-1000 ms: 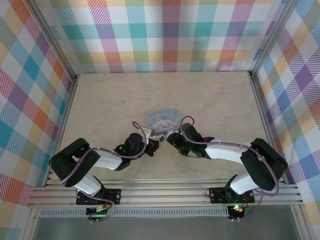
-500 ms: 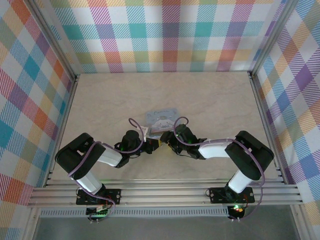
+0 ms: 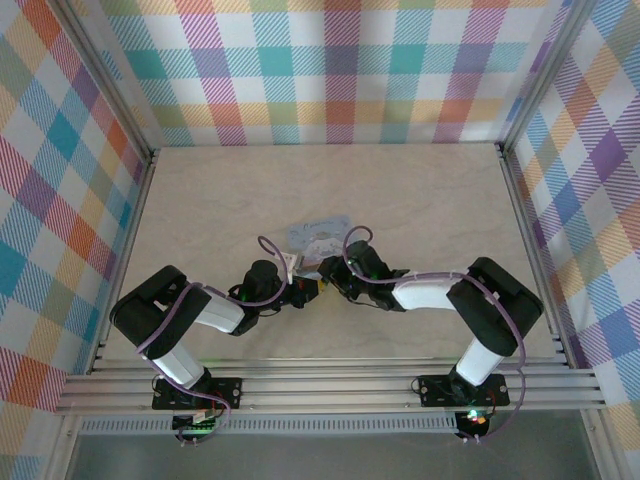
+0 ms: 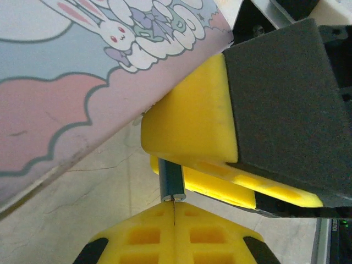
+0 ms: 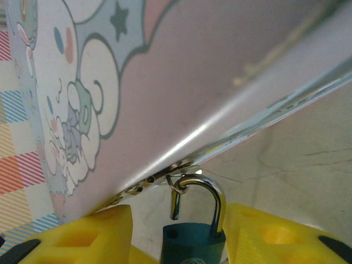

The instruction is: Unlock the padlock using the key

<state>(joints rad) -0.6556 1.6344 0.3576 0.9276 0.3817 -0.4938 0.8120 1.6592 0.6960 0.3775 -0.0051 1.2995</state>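
Note:
The tiny teal padlock (image 5: pixel 192 246) hangs by its silver shackle (image 5: pixel 218 195) from the hasp ring of the pale cartoon-printed tin box (image 5: pixel 165 82). One shackle leg stands lifted out of the body. My right gripper (image 5: pixel 180 234) is closing on the padlock body, with a yellow pad on each side. In the left wrist view my left gripper (image 4: pixel 173 212) is shut on the key (image 4: pixel 174 204), a thin blade running from between its pads into the padlock's (image 4: pixel 170 179) bottom end. From above, both grippers meet at the padlock (image 3: pixel 318 283), just in front of the box (image 3: pixel 320 232).
The tin box (image 4: pixel 66 82) lies tilted on the beige table (image 3: pixel 420 200), its front edge right above the grippers. Metal rails (image 3: pixel 330 385) run along the near edge and plaid walls enclose the other sides.
My right gripper has shifted left toward the left gripper, and the left arm's elbow drew in. The tin box has turned slightly and moved a little away.

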